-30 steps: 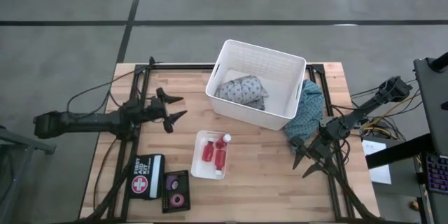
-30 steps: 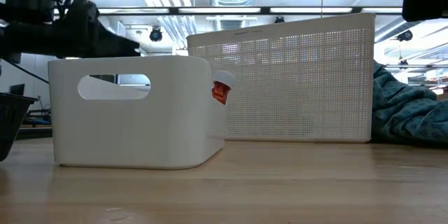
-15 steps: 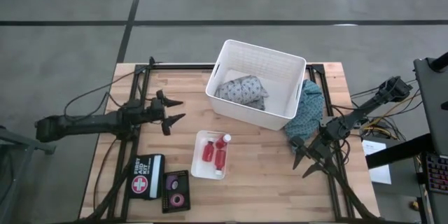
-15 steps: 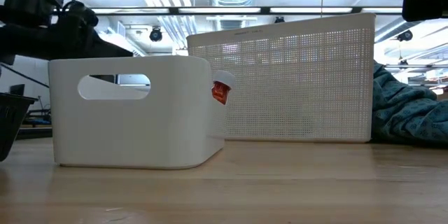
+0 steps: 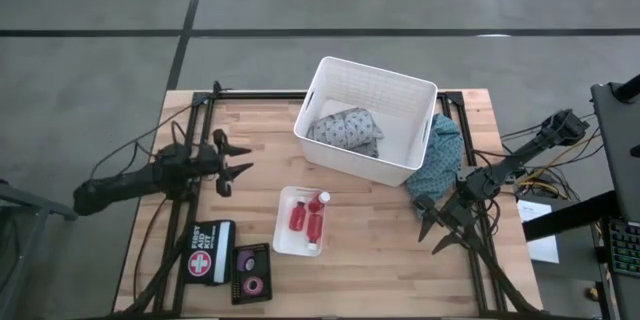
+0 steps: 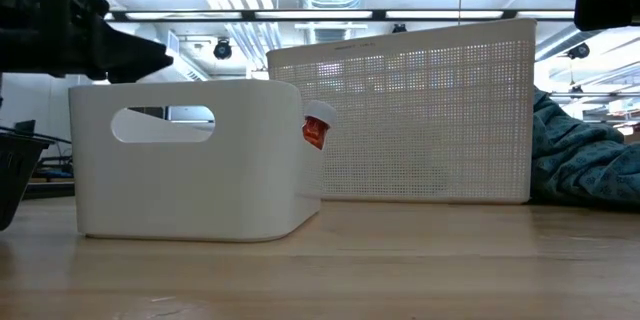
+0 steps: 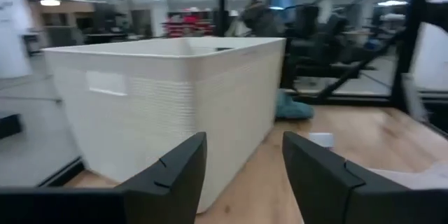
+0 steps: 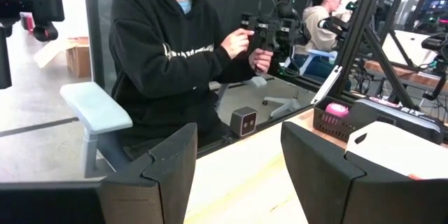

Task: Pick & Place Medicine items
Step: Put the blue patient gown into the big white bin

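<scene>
From above, the left gripper (image 5: 232, 164) hangs over bare wood at about nine o'clock on the table (image 5: 380, 250), jaws parted narrowly and empty, with open board between it and the big white basket (image 5: 366, 118) at twelve. The right gripper (image 5: 440, 228) waits at four o'clock near the table's right edge, jaws apart and holding nothing, just beside the teal cloth (image 5: 438, 160). The red bottles (image 5: 310, 222) lie in a small white tray (image 5: 283, 228) at six o'clock, well apart from both grippers; the tape rolls (image 5: 250, 270) sit in a dark tray (image 5: 236, 278) near the front edge at seven, beside a first aid pouch (image 5: 208, 250). A grey cloth (image 5: 345, 128) inside the basket shows only from above. The low view gives one bottle (image 6: 314, 130) peeking past the tray's wall (image 6: 190, 160). The right wrist view alone shows a person in a dark hoodie (image 8: 175, 56) beyond the table.
</scene>
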